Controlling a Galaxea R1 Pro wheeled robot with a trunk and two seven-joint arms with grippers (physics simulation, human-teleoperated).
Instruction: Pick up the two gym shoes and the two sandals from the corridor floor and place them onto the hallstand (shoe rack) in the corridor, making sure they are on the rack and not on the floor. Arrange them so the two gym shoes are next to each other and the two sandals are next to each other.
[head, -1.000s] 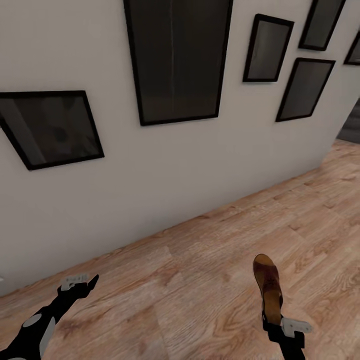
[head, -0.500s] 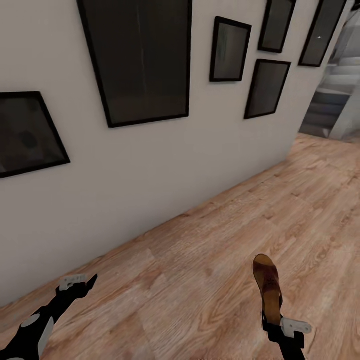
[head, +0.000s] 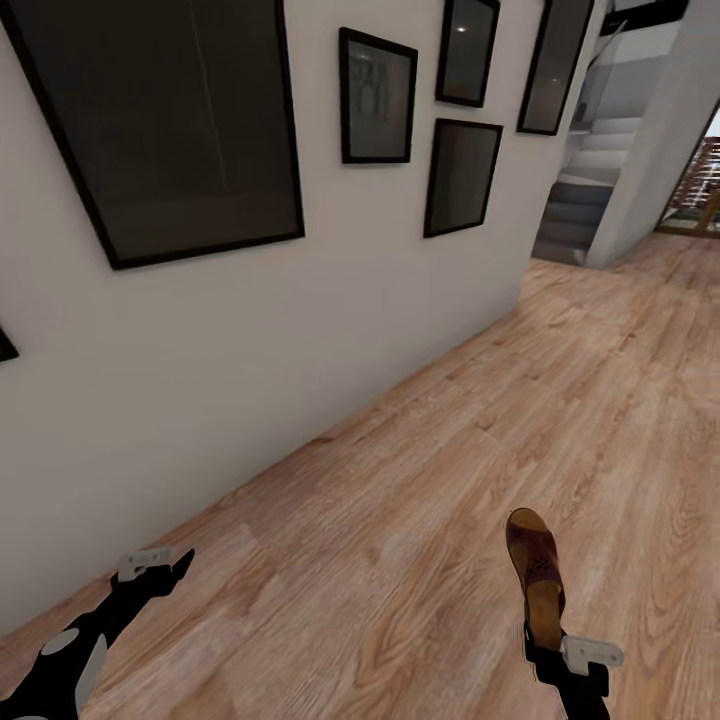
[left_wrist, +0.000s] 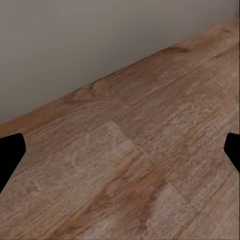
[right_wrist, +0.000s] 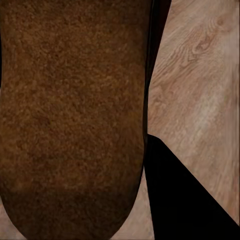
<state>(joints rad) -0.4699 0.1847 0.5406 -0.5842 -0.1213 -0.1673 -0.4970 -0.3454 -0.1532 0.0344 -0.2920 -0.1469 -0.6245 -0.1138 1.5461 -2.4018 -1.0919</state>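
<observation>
From the head camera, the right gripper (head: 545, 640) is low at the right and clamped on the heel end of one sandal (head: 534, 567), which sticks out forward from it, lifted clear above the wooden floor (head: 420, 520). The sandal's brown footbed faces up and its toe points away from the robot. The left gripper (head: 170, 566) is low at the left, held out over the floor near the foot of the white wall (head: 230, 360); from here I cannot tell how far its fingers are parted. Dark framed pictures (head: 378, 96) hang along the wall, and grey stairs (head: 580, 200) rise at the far end of the corridor, beside a pale pillar (head: 660, 140).

In the left wrist view, the two dark fingertips (left_wrist: 10, 155) sit at opposite edges, spread wide with nothing between them, over bare floor planks (left_wrist: 130, 170) where they meet the wall (left_wrist: 100, 40).

In the right wrist view, the sandal's (right_wrist: 75, 115) rough brown surface sits very close, with one dark finger (right_wrist: 180, 195) against its side and floor (right_wrist: 200, 80) beyond.
</observation>
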